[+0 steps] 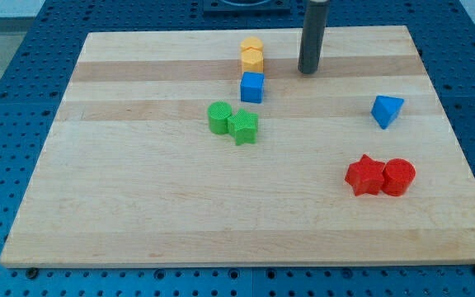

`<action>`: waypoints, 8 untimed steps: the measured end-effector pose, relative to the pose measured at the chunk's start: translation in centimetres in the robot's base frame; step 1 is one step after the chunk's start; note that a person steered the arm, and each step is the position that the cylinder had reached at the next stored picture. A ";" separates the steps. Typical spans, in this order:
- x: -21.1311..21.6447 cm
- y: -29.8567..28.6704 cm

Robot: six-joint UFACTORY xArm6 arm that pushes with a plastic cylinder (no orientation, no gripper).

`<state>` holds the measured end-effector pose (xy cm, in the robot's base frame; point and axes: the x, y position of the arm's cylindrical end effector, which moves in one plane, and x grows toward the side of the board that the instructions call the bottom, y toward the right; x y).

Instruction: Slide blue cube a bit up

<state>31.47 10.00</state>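
The blue cube [252,87] sits on the wooden board [138,206] near the view's top middle. It lies just below two yellow blocks [252,54] stacked in a line, touching the lower one. My tip [307,71] is the lower end of a dark rod coming down from the view's top. It stands to the right of the blue cube and a little above it, apart from it by about one cube width.
A green cylinder [218,117] and a green star block [242,126] touch each other below the blue cube. A blue triangular block [387,110] lies at the right. A red star block [364,175] and a red cylinder [399,176] sit at the lower right.
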 end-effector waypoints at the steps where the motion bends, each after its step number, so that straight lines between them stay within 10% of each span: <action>1: 3.4 -0.2; 8: 5.8 -8.6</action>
<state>37.31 1.39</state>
